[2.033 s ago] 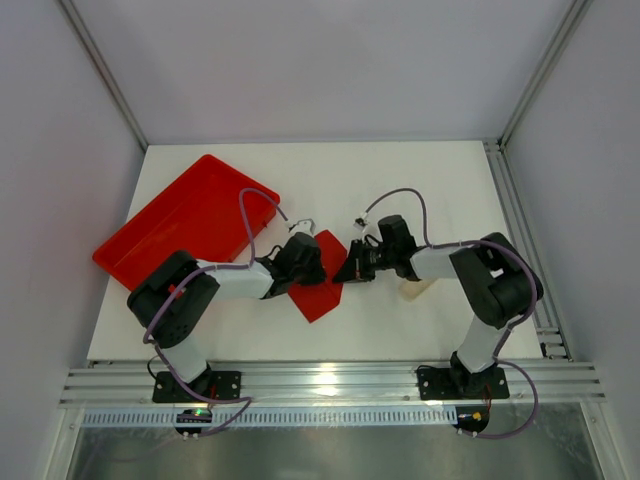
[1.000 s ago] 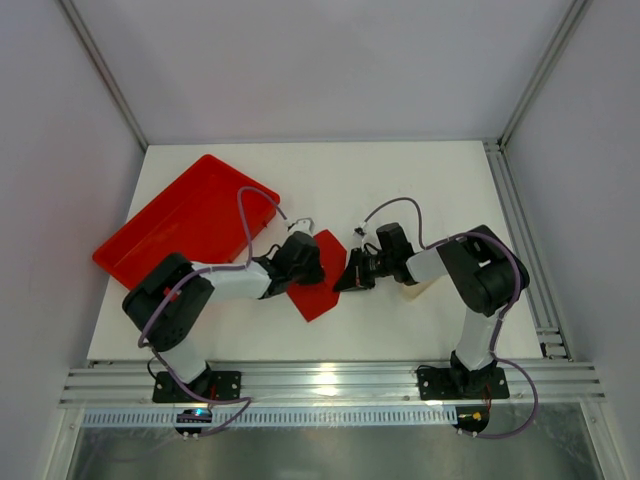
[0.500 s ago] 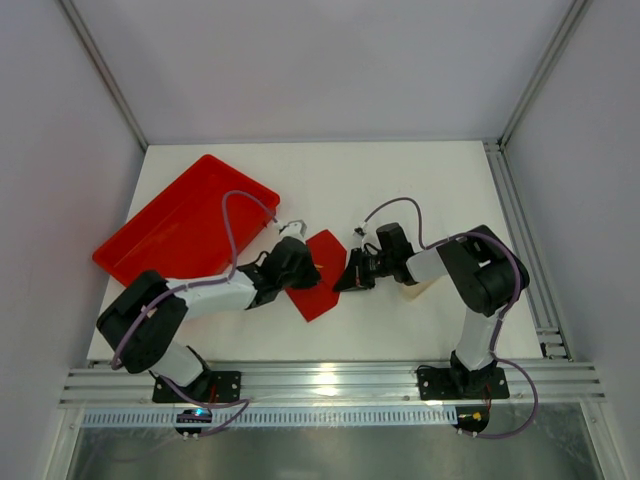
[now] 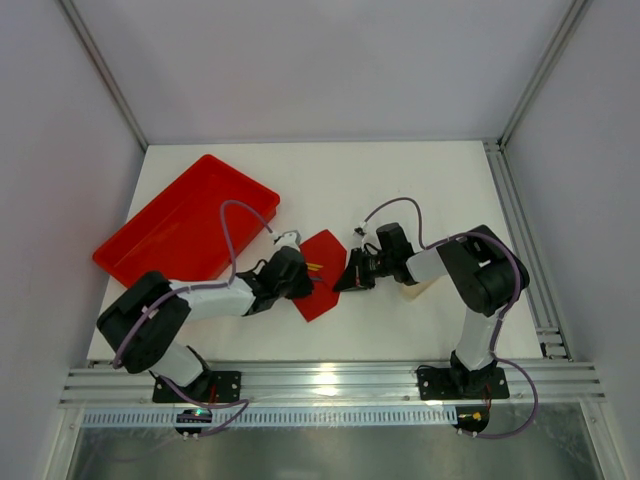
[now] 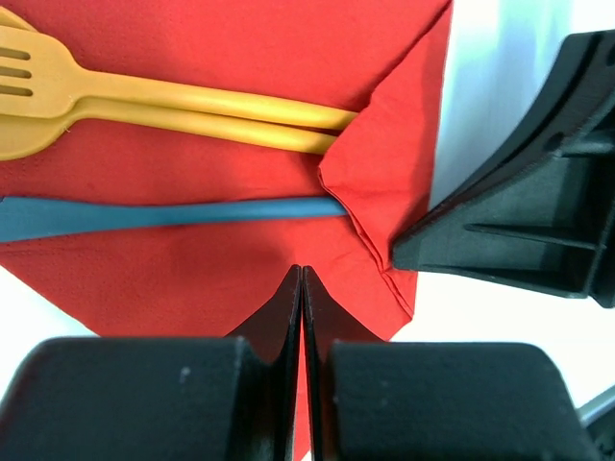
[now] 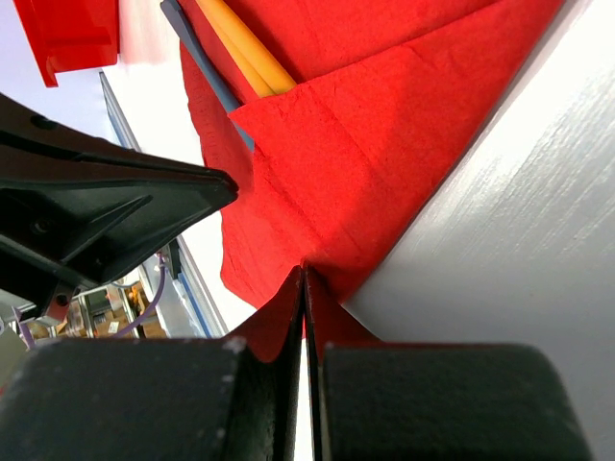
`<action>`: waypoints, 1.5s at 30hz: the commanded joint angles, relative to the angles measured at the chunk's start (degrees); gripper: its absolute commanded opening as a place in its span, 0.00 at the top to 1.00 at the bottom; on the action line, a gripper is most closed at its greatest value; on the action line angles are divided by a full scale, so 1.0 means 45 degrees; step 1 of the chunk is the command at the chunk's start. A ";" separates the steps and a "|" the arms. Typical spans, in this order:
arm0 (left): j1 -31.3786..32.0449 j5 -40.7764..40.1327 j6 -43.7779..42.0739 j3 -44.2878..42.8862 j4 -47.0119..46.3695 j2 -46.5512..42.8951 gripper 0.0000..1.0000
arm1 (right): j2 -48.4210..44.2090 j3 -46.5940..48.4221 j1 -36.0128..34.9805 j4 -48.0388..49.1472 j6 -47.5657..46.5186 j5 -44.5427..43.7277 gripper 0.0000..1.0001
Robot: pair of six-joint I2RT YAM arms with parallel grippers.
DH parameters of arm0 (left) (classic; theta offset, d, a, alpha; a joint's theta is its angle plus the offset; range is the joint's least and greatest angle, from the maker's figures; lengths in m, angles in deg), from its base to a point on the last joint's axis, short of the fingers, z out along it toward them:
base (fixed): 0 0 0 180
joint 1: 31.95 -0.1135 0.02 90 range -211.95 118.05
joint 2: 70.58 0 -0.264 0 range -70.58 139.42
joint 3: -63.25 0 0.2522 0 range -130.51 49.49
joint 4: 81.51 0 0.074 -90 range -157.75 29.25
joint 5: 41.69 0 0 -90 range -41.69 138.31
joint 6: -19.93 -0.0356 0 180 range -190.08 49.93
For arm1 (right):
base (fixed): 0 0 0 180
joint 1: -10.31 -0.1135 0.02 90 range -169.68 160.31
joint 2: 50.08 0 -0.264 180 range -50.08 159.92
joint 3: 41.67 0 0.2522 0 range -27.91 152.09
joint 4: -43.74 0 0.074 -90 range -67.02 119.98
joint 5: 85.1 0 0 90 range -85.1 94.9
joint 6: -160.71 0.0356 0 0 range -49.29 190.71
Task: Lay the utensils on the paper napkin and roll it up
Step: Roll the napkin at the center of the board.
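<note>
The red paper napkin [image 4: 322, 252] lies mid-table between both grippers. On it are the utensils: a yellow fork [image 5: 38, 91], a second yellow handle [image 5: 221, 133] and a slim blue piece [image 5: 144, 213]. The napkin's right corner [image 5: 394, 182] is folded over their handle ends. My left gripper [image 5: 302, 274] is shut, its tips over the napkin's near-left part with nothing seen between them. My right gripper [image 6: 305, 272] is shut too, its tips touching the napkin's right edge [image 6: 365, 144]. From above, the left gripper [image 4: 305, 285] and right gripper [image 4: 338, 283] flank the napkin.
A large red plastic tray [image 4: 180, 225] with a raised rim sits at the back left, and its corner [image 6: 67, 34] shows in the right wrist view. A pale beige object [image 4: 415, 290] lies under the right forearm. Aluminium rails run along the table's near and right edges.
My left arm has drawn back toward the near left, uncovering the napkin's middle and the utensils on it. The right arm has held still over the last second.
</note>
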 commanded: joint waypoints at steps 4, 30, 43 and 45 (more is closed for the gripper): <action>0.0052 -0.0485 0.0005 -0.0713 -0.0469 0.0645 1.00 | 0.0138 0.0029 0.0034 0.0018 -0.0389 -0.0632 0.96; 0.0032 -0.0642 -0.0268 -0.1494 -0.0392 0.1329 1.00 | 0.0235 0.0088 0.0034 -0.0139 -0.0525 -0.0691 0.96; 0.0013 -0.0935 -0.0444 -0.1787 -0.0334 0.1700 1.00 | 0.0236 0.0088 0.0015 -0.0178 -0.0525 -0.0730 0.96; -0.0007 -0.0974 -0.0522 -0.1884 -0.0256 0.1739 1.00 | 0.0216 0.0088 0.0034 -0.0197 -0.0525 -0.0749 0.96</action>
